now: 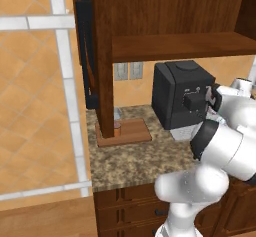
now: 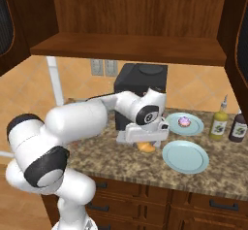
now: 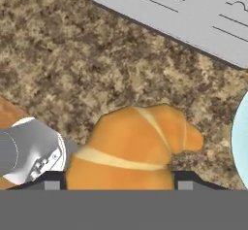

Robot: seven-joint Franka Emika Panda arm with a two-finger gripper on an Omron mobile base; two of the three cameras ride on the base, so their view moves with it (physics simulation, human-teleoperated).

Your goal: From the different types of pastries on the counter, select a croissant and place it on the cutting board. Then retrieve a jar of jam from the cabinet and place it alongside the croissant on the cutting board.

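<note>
My gripper (image 2: 145,143) hangs low over the counter (image 2: 111,151), in front of the coffee machine, shut on the golden-orange croissant (image 2: 144,147). In the hand view the croissant (image 3: 135,149) fills the gap between my dark fingertips (image 3: 53,183), with granite below it. To its right lies an empty pale blue plate (image 2: 185,157). A second plate (image 2: 193,127) behind it carries the pinkish-purple pastry (image 2: 184,122). The cutting board (image 1: 131,132) lies at the counter's left end, partly behind the cabinet's (image 1: 105,56) side panel. A small orange-brown jar (image 1: 117,129) stands on the board.
The black coffee machine (image 2: 140,81) stands behind my hand, and its grey drip tray (image 3: 193,10) shows in the hand view. A yellow-green bottle (image 2: 219,120) and a dark bottle (image 2: 238,127) stand at the far right. The cabinet shelf (image 2: 131,47) hangs overhead.
</note>
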